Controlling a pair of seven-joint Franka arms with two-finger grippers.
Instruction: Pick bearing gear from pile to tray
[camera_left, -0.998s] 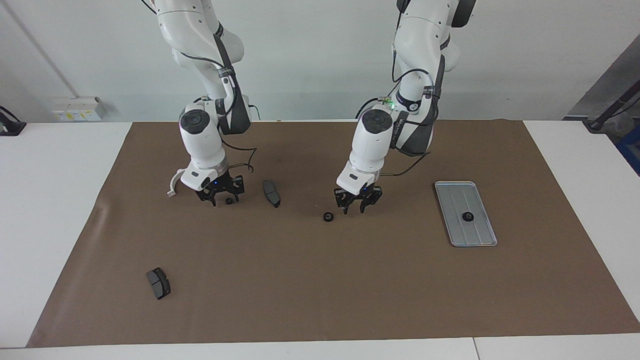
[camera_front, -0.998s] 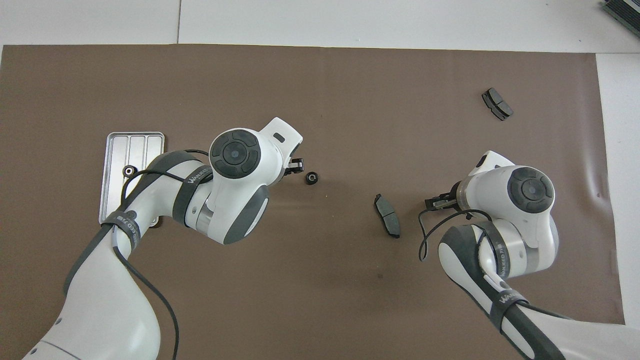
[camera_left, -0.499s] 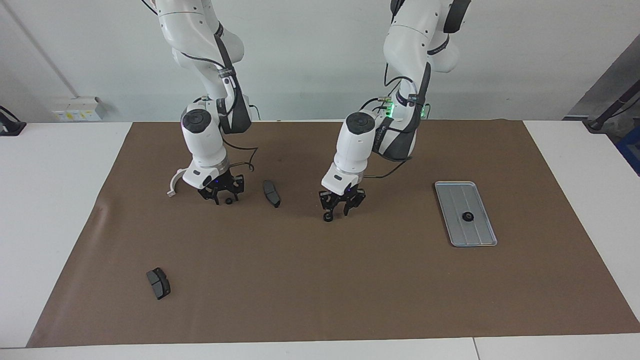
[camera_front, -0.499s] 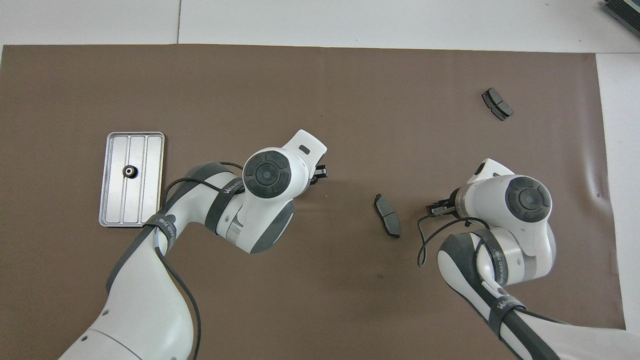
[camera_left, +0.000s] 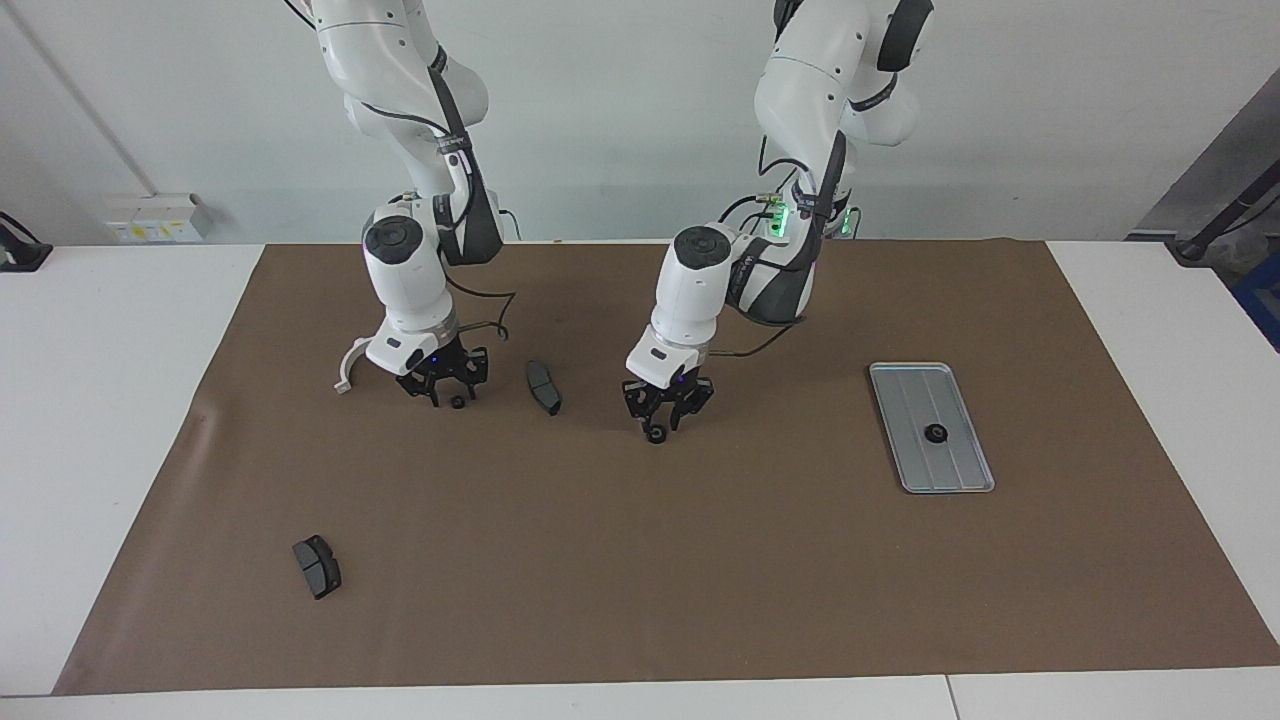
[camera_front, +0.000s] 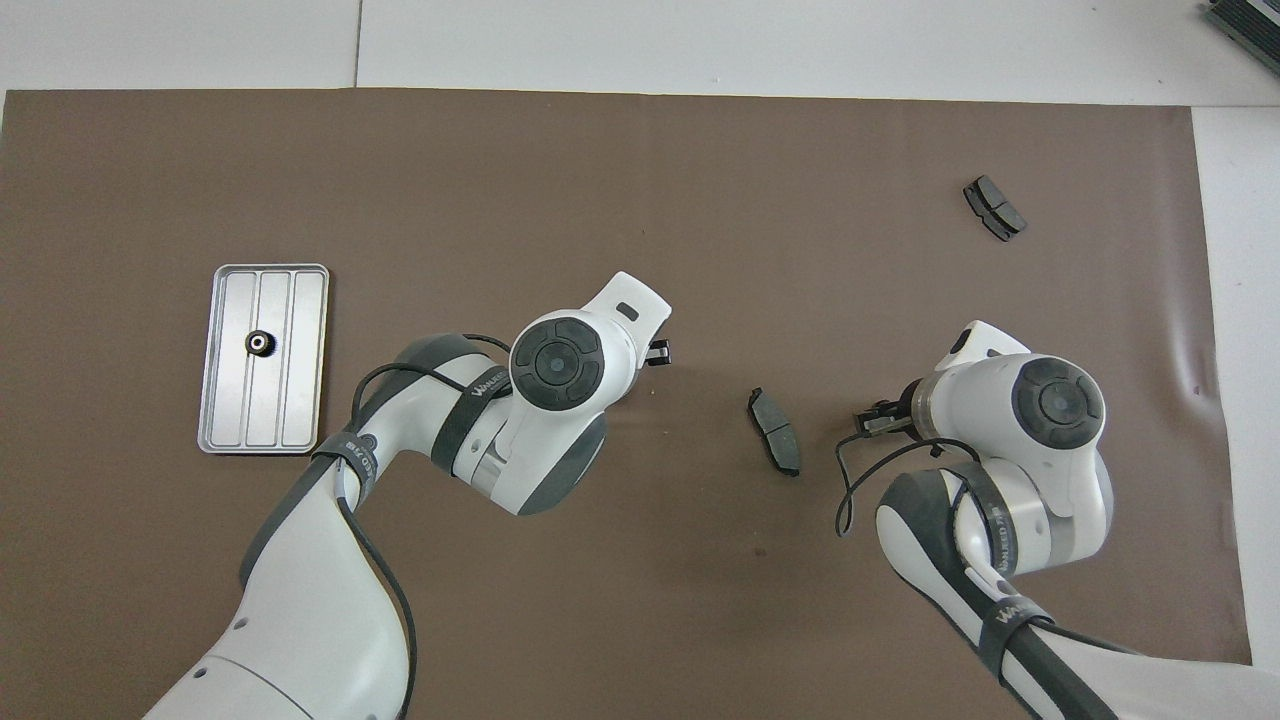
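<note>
1. Brake pad 1 (camera_left: 316, 566) lies alone on the brown mat (camera_left: 640, 600) of the desk, far from the robots, toward the right arm's end. Not a target.

2. The white half-ring bracket (camera_left: 350, 366) lies just beside the right gripper (camera_left: 448, 396). Not a target.

3. The right gripper is down at the mat. Its fingers stand apart, 1 on each side of gear 1 (camera_left: 457, 402), and are not closed on it. Gear 1 lies flat on the mat.

4. Brake pad 2 (camera_left: 543, 387) lies between the 2 grippers, clear of both.

5. The left gripper (camera_left: 665, 418) is low over gear 2 (camera_left: 655, 434), near the middle of the mat. It is not gripping the gear.

6. The tray (camera_left: 965, 475) lies toward the left arm's end. Gear 3 (camera_left: 936, 433) already rests in it.

Handling, judged:
- Each gear is a small black ring, probably rigid, hard and very light. Crushing it is unlikely.
- The main risk is that it squirts or rolls out from an off-centre pinch, since the rim is round and likely slick.
- Take hold across the outer rim, on a line through the centre hole, with the tips down at mat level.
- Lift straight up and keep the ring level.
- Release low over the tray so the gear cannot bounce or roll along the grooves.
</note>
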